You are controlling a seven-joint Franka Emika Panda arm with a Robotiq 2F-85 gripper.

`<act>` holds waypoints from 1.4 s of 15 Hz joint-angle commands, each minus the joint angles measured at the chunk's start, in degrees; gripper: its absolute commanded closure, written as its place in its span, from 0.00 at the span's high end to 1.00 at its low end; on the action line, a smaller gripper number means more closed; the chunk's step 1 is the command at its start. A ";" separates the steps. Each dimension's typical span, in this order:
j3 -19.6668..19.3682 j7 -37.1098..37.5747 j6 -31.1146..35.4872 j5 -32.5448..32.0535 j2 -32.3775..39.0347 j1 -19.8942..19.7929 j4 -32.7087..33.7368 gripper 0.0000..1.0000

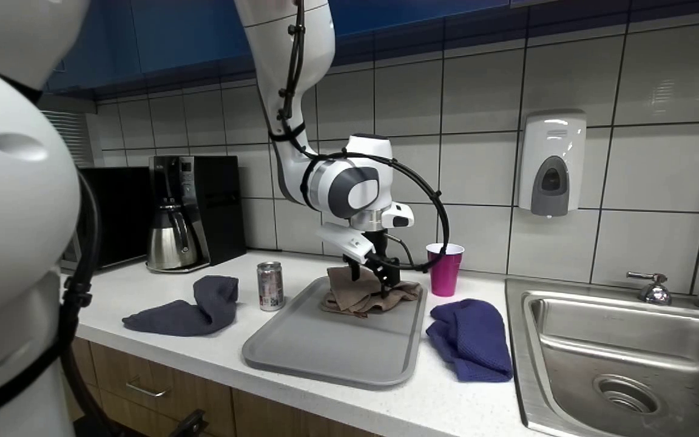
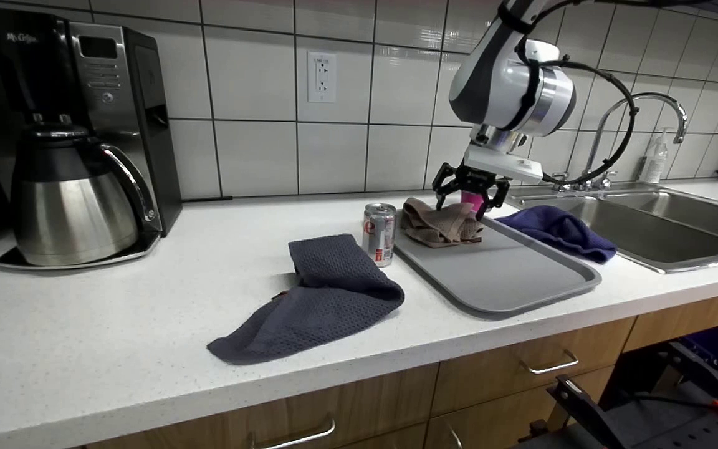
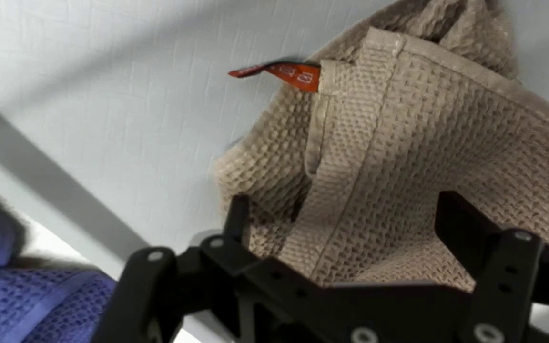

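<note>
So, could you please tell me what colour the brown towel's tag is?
The tag is orange-red, clearest in the wrist view.

On a counter [image 2: 116, 324], a cloth [image 3: 393, 152] lies toward the rear of a tray [image 1: 331, 349], beneath the jaws. In both exterior views a can [image 1: 270, 285] and a towel [image 1: 207, 309] sit left of the tray; a second towel [image 1: 474, 340] lies between tray and sink [image 1: 525, 352]. A cup [image 1: 445, 276] stands near the tray's rear right corner, a coffee maker [image 1: 216, 206] left of the can.
</note>
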 commanded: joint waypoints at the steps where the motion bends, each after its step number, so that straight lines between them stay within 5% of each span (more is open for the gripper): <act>1: 0.43 1.97 -2.87 -0.84 2.26 -0.32 3.44 1.00; 6: 0.20 2.28 -4.44 -1.08 4.25 -0.23 5.43 1.00; 7: 0.48 2.03 -4.60 -0.84 4.49 -0.50 5.67 0.75; 9: 0.39 2.07 -5.20 -0.93 4.88 -0.46 6.20 0.66; 17: 0.47 1.75 -5.72 -0.73 4.64 -0.64 6.44 0.03; 21: 0.71 1.31 -5.72 -0.47 3.90 -1.02 5.90 0.01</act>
